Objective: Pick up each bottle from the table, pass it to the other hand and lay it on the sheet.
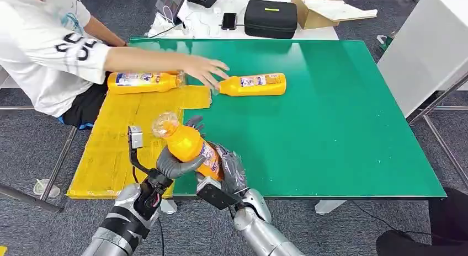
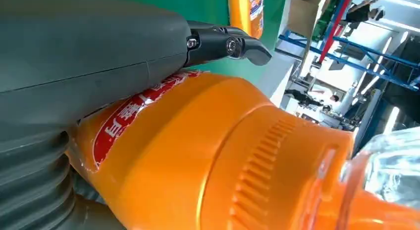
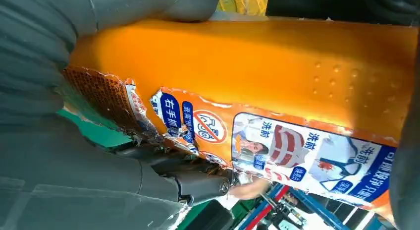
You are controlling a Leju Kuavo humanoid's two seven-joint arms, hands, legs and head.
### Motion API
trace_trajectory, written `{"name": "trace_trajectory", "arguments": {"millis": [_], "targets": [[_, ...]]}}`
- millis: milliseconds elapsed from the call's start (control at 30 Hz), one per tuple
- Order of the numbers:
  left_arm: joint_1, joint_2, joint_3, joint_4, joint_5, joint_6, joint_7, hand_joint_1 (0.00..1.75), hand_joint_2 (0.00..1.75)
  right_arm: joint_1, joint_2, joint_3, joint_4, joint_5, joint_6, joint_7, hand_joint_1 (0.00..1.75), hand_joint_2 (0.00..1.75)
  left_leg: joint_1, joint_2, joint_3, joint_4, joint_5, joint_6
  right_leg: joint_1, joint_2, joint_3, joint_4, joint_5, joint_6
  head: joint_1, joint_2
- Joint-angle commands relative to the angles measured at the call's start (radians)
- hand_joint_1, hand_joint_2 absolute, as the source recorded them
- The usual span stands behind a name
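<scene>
An orange bottle (image 1: 186, 145) with a clear cap is held above the table's near edge, tilted, cap toward the far left. My left hand (image 1: 175, 163) grips its upper body and my right hand (image 1: 230, 172) grips its lower end. The left wrist view has the bottle (image 2: 208, 155) close up under the fingers (image 2: 89, 51). Its torn label (image 3: 277, 145) faces the right wrist camera. A second orange bottle (image 1: 142, 81) lies on the yellow sheet (image 1: 118, 137). A third bottle (image 1: 255, 84) lies on the green table (image 1: 331, 118), with a person's hand (image 1: 205, 69) at its cap.
A person in a white shirt (image 1: 47, 46) sits at the table's far left, arm stretched over the sheet. A black case (image 1: 270, 17), a cardboard box (image 1: 320, 8) and a phone (image 1: 229, 20) sit on a white table beyond. A white cabinet (image 1: 425, 46) stands at the right.
</scene>
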Motion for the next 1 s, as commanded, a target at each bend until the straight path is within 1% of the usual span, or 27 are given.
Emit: {"name": "trace_trajectory", "arguments": {"millis": [33,100,133,200,267,300,400,500,567,633,767,867,933,967,1000], "targets": [[-0.051,-0.011,-0.062,0.052,-0.003,-0.008,0.003,0.07,1.75,-0.027,0.009,0.058,0.087,0.01,0.021,0.003,1.73,1.75,0.001,0.0,0.005,0.0,-0.002,0.001,0.001,-0.002,0.005,0.0,-0.002,-0.002,0.0,0.0],[-0.051,-0.011,-0.062,0.052,-0.003,-0.008,0.003,0.07,1.75,-0.027,0.009,0.058,0.087,0.01,0.021,0.003,1.73,1.75,0.0,0.0,0.001,0.0,0.0,0.0,0.0,-0.001,0.001,0.0,0.0,-0.001,0.0,0.0],[-0.051,-0.011,-0.062,0.052,-0.003,-0.008,0.003,0.07,1.75,-0.027,0.009,0.058,0.087,0.01,0.021,0.003,1.73,1.75,0.001,-0.001,0.004,0.0,-0.002,0.001,0.002,-0.002,0.005,-0.001,-0.002,-0.002,0.0,0.0],[-0.051,-0.011,-0.062,0.052,-0.003,-0.008,0.003,0.07,1.75,-0.027,0.009,0.058,0.087,0.01,0.021,0.003,1.73,1.75,0.001,-0.001,0.005,0.001,-0.002,0.001,0.002,-0.002,0.006,0.0,-0.002,-0.002,0.0,0.0],[-0.051,-0.011,-0.062,0.052,-0.003,-0.008,0.003,0.07,1.75,-0.027,0.009,0.058,0.087,0.01,0.021,0.003,1.73,1.75,0.0,-0.001,0.002,0.0,-0.001,0.0,0.001,-0.002,0.002,0.0,-0.001,-0.001,0.0,0.0],[-0.051,-0.011,-0.062,0.052,-0.003,-0.008,0.003,0.07,1.75,-0.027,0.009,0.058,0.087,0.01,0.021,0.003,1.73,1.75,0.001,-0.001,0.004,0.001,-0.002,0.001,0.002,-0.002,0.005,0.0,-0.002,-0.002,0.0,0.0],[-0.051,-0.011,-0.062,0.052,-0.003,-0.008,0.003,0.07,1.75,-0.027,0.009,0.058,0.087,0.01,0.021,0.003,1.73,1.75,0.0,-0.001,0.001,0.0,0.0,0.0,0.001,-0.001,0.002,0.0,-0.001,-0.001,0.0,0.0],[-0.051,-0.011,-0.062,0.052,-0.003,-0.008,0.003,0.07,1.75,-0.027,0.009,0.058,0.087,0.01,0.021,0.003,1.73,1.75,0.001,-0.001,0.005,0.001,-0.002,0.001,0.002,-0.002,0.006,0.0,-0.002,-0.002,0.0,0.0],[-0.051,-0.011,-0.062,0.052,-0.003,-0.008,0.003,0.07,1.75,-0.027,0.009,0.058,0.087,0.01,0.021,0.003,1.73,1.75,0.001,-0.001,0.002,0.0,-0.001,0.0,0.001,-0.002,0.002,0.0,-0.001,-0.001,0.0,0.0],[-0.051,-0.011,-0.062,0.052,-0.003,-0.008,0.003,0.07,1.75,-0.027,0.009,0.058,0.087,0.01,0.021,0.003,1.73,1.75,0.001,-0.001,0.006,0.001,-0.003,0.001,0.002,-0.003,0.007,-0.001,-0.003,-0.002,0.0,0.0],[-0.051,-0.011,-0.062,0.052,-0.003,-0.008,0.003,0.07,1.75,-0.027,0.009,0.058,0.087,0.01,0.021,0.003,1.73,1.75,0.0,-0.001,0.002,0.0,-0.001,0.0,0.001,-0.002,0.002,0.0,-0.001,-0.001,0.0,0.0],[-0.051,-0.011,-0.062,0.052,-0.003,-0.008,0.003,0.07,1.75,-0.027,0.009,0.058,0.087,0.01,0.021,0.003,1.73,1.75,0.001,-0.001,0.005,0.0,-0.002,0.001,0.002,-0.002,0.005,0.0,-0.002,-0.002,0.0,0.0],[-0.051,-0.011,-0.062,0.052,-0.003,-0.008,0.003,0.07,1.75,-0.027,0.009,0.058,0.087,0.01,0.021,0.003,1.73,1.75,0.0,-0.001,0.002,0.0,-0.001,0.0,0.001,-0.002,0.002,0.0,-0.001,-0.001,0.0,0.0],[-0.051,-0.011,-0.062,0.052,-0.003,-0.008,0.003,0.07,1.75,-0.027,0.009,0.058,0.087,0.01,0.021,0.003,1.73,1.75,0.001,-0.001,0.005,0.0,-0.002,0.001,0.001,-0.002,0.005,0.0,-0.002,-0.002,0.0,0.0],[-0.033,-0.025,-0.026,0.016,0.053,-0.074,-0.061,0.47,1.75,-0.028,0.011,0.035,0.079,-0.008,0.003,0.013,1.75,1.75,0.0,-0.001,0.003,0.0,-0.001,0.001,0.001,-0.002,0.003,0.0,-0.001,-0.001,0.0,0.0]]}}
